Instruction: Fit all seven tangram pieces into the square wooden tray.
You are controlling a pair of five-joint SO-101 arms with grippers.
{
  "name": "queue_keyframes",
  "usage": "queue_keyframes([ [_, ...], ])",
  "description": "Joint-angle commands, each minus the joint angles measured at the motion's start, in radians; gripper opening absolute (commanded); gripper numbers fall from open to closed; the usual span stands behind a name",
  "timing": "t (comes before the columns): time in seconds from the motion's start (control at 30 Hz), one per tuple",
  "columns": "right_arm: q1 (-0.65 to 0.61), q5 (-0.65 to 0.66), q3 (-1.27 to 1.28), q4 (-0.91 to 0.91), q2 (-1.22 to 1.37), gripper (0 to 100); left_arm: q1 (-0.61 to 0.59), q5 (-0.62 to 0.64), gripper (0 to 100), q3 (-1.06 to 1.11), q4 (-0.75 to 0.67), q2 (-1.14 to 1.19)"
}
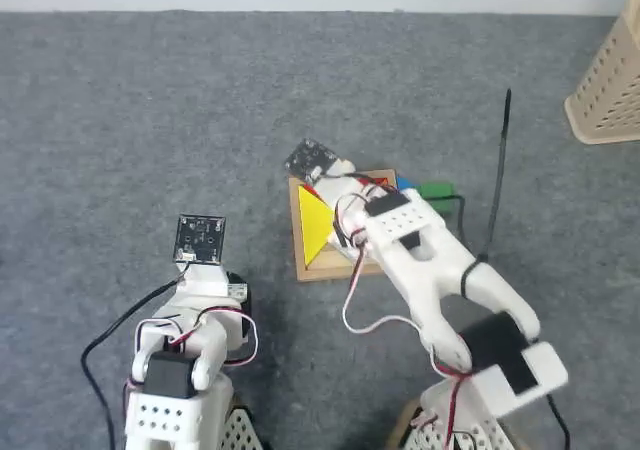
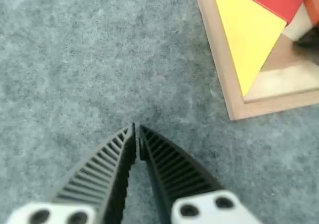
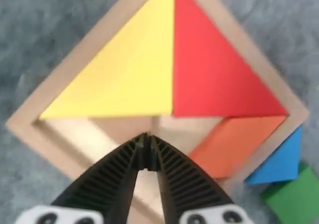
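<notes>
Far left: left arm (image 1: pixel 185 355) folded back on itself, near the front edge of the grey counter (image 1: pixel 120 120). Left claw (image 2: pixel 137 129) pointed down at the carpet-like surface, tips pressed together, with a corner of the tray (image 2: pixel 219 69) off to one side.

Further right: square wooden tray (image 1: pixel 297 225) flat on the counter. Inside, from the left, a large yellow triangle (image 3: pixel 124 69) against two walls, edge to edge with a large red triangle (image 3: pixel 209 74); then an orange piece (image 3: pixel 234 142) tucked under a short side of the red one. Bare wooden floor in the remaining part.

Right arm (image 1: pixel 440 270) stretched forward and leftward over the tray. Right claw (image 3: pixel 147 137) above the bare floor just below the seam of the two triangles, tips pressed together; contact with the wood impossible to tell.

Just outside the tray's rim, a blue piece (image 3: pixel 279 159), and beside it a green piece (image 3: pixel 294 194). Far right, at the counter's back, a pale slotted basket (image 1: pixel 610 80).
</notes>
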Motion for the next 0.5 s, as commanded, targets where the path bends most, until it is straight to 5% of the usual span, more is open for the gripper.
queue_keyframes([
  [0.0,0.012,-0.031,-0.068,-0.021,-0.008,0.7,-0.002,-0.005,1,-0.008,0.005,-0.015],
  [0.47,0.002,-0.002,0.157,0.035,-0.349,0.7,-0.002,-0.005,1,-0.008,0.005,-0.015],
])
